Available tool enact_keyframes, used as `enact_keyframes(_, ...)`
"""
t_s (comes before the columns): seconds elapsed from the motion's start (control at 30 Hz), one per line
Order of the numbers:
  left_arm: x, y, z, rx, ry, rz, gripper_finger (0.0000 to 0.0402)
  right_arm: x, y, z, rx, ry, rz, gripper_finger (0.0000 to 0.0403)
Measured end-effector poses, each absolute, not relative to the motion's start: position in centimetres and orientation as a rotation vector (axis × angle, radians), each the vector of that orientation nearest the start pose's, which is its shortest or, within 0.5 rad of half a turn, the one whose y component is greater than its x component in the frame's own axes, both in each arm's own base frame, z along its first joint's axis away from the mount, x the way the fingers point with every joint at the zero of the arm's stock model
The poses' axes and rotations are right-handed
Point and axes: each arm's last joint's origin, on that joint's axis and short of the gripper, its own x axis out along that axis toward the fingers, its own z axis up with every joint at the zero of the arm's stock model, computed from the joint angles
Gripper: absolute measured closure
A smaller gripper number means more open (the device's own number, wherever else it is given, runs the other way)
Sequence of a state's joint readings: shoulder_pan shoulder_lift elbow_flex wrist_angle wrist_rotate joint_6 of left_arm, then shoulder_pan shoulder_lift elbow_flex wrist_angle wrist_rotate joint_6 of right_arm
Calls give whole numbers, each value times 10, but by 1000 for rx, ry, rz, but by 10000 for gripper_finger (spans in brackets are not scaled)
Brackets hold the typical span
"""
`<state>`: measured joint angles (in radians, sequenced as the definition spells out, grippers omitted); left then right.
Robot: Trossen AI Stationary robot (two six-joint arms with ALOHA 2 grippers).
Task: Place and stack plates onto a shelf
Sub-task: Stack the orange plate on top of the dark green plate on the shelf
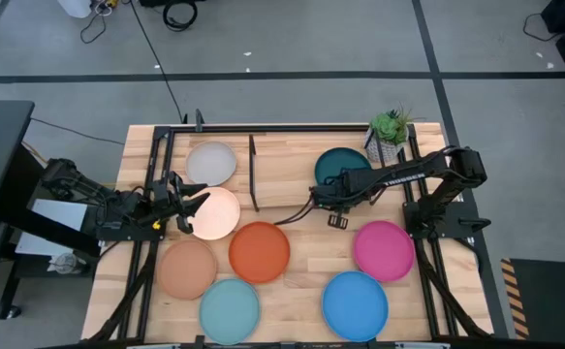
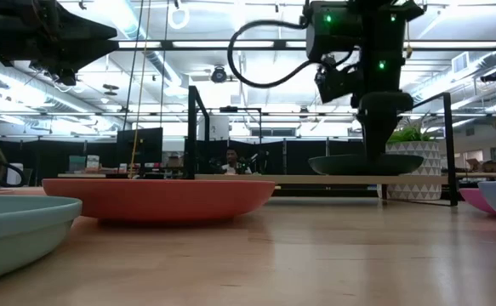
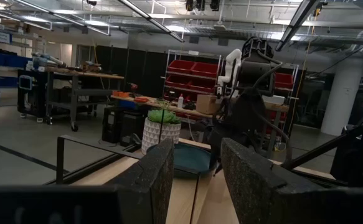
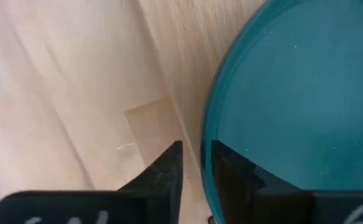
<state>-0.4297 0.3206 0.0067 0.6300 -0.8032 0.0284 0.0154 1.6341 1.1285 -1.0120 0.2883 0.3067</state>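
Observation:
The dark teal plate (image 1: 345, 163) (image 4: 293, 93) lies flat on the light-wood shelf (image 1: 282, 165) (image 2: 299, 179), by the plant. My right gripper (image 1: 319, 197) (image 4: 197, 163) points down at the plate's near-left rim, slightly open, one finger outside the rim and one over the plate. My left gripper (image 1: 190, 199) (image 3: 197, 180) waits open above the left edge of the pale peach plate (image 1: 216, 215). The grey-white plate (image 1: 210, 162) lies left of the shelf's black rod end. Orange (image 1: 259, 251), tan (image 1: 187, 269), light blue (image 1: 230, 308), bright blue (image 1: 355, 302) and magenta (image 1: 383, 249) plates lie on the table. My right gripper straddles the teal plate's rim (image 4: 205, 155) from above. A sliver of wood shows between the outer finger (image 4: 169, 171) and the rim. The inner finger (image 4: 231, 171) lies over the plate's inside; whether it touches, I cannot tell. The plate rests level on the shelf board.
A small potted plant (image 1: 389, 136) (image 2: 413, 166) stands at the shelf's far right corner. The shelf's black rod end (image 1: 253, 170) rises between the grey-white and teal plates. Bare shelf board shows left of the teal plate. The orange plate (image 2: 158, 197) fills the table's middle.

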Motion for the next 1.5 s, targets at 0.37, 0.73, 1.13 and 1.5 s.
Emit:
enact_keyframes(0.37, 104, -25, 195, -156, -254, 374, 260, 315, 76, 227, -244, 1094, -135, 267)
enact_keyframes(0.73, 104, -25, 196, -148, -254, 375, 260, 342, 138, 171, -468, 1019, 106, 213)
enact_keyframes(1.13, 104, -25, 196, -147, -253, 375, 260, 384, 166, 146, -738, 1010, 216, 187)
enact_keyframes(1.5, 104, -25, 195, -143, -247, 375, 260, 390, 166, 131, -816, 1042, 232, 285)
